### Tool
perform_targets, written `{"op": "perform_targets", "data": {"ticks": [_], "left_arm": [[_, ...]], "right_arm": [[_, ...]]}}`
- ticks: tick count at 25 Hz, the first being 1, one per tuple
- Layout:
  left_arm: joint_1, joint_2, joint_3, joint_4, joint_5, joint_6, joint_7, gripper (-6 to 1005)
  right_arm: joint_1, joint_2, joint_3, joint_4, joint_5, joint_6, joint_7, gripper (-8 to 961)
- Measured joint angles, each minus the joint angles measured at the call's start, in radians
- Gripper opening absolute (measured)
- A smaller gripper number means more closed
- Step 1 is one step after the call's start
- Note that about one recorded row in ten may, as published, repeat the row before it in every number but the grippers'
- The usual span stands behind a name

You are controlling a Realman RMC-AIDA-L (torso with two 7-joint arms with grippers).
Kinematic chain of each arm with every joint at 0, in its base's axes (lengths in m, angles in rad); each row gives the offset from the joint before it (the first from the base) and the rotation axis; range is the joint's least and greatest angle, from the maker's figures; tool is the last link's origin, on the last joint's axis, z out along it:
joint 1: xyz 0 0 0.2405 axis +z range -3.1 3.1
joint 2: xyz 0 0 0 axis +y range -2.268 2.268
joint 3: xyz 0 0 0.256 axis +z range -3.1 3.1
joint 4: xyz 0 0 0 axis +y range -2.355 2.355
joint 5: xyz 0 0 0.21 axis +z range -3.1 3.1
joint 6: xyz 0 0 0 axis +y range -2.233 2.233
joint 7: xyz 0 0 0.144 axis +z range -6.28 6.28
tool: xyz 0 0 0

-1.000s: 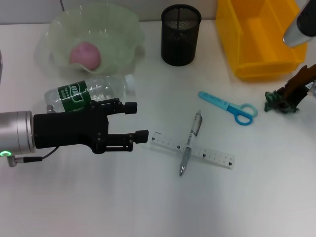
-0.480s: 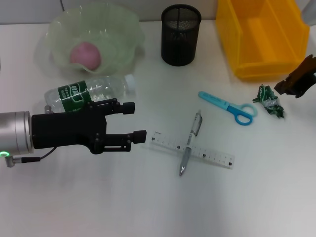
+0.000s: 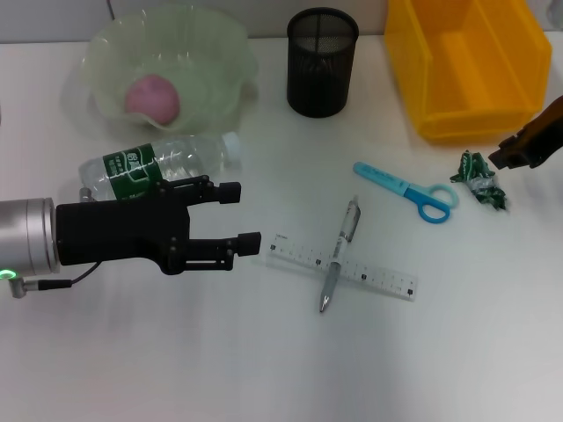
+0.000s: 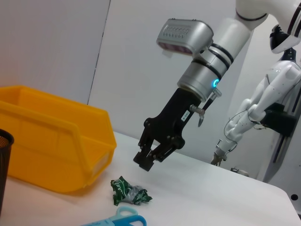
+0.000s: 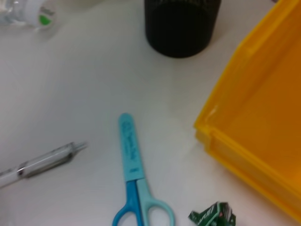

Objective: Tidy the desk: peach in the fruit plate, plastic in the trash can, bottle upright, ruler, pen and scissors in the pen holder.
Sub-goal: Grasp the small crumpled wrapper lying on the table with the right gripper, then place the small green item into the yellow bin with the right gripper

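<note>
peach (image 3: 151, 97) pink | scissors (image 3: 406, 191) blue | trash can (image 3: 462, 66) yellow | pen holder (image 3: 322, 61) black mesh

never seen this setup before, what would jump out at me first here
The big black left gripper hangs open over the near-left table, beside the water bottle lying on its side. The bright yellow bin fills the far right corner, the crumpled green wrapper on the table before it, just below the right gripper. A pen lies crossed over the ruler mid-table.

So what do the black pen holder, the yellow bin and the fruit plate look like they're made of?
The pen holder looks like black metal mesh: fine perforations show along its wall. The yellow bin appears to be moulded plastic, opaque with smooth, slightly glossy walls and a thick rim. The fruit plate seems to be translucent pale green glass or plastic, wavy-edged; the pictures cannot settle which.
</note>
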Motion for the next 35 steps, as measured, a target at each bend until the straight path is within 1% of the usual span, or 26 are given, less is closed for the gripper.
{"op": "perform_targets", "data": {"ticks": [4, 7, 8, 12, 16, 18, 22, 30, 33, 35], "left_arm": [[0.0, -0.001, 0.0, 0.003, 0.0, 0.001, 0.0, 828], [0.0, -0.002, 0.0, 0.001, 0.0, 0.003, -0.001, 828], [0.0, -0.002, 0.0, 0.0, 0.0, 0.003, -0.001, 828], [0.0, -0.002, 0.0, 0.0, 0.0, 0.004, -0.001, 828], [0.001, -0.002, 0.0, 0.002, 0.0, 0.006, -0.004, 828], [0.001, -0.002, 0.0, 0.003, 0.0, 0.007, -0.009, 828], [0.0, -0.001, 0.0, 0.004, 0.0, 0.011, -0.015, 827], [-0.002, -0.001, 0.0, 0.004, 0.0, 0.011, -0.015, 827], [-0.003, 0.001, 0.0, 0.004, -0.001, 0.011, -0.015, 827], [-0.003, 0.001, 0.0, 0.004, -0.001, 0.011, -0.015, 827]], "right_arm": [[0.0, 0.009, 0.0, 0.055, -0.001, 0.082, 0.002, 151], [0.003, 0.01, 0.0, 0.093, -0.001, 0.129, 0.009, 202], [0.004, 0.011, 0.001, 0.117, -0.001, 0.155, 0.009, 249], [0.002, 0.015, -0.005, 0.137, 0.001, 0.187, -0.004, 438], [-0.005, 0.033, -0.012, 0.148, 0.003, 0.23, -0.031, 477], [-0.006, 0.037, -0.012, 0.16, 0.005, 0.238, -0.049, 496], [-0.006, 0.043, -0.012, 0.173, 0.007, 0.254, -0.07, 407], [-0.006, 0.043, 0.0, 0.166, 0.011, 0.241, -0.072, 237], [-0.012, 0.041, 0.001, 0.128, 0.014, 0.199, -0.072, 176], [-0.021, 0.042, 0.001, 0.078, 0.021, 0.157, -0.07, 136]]}}
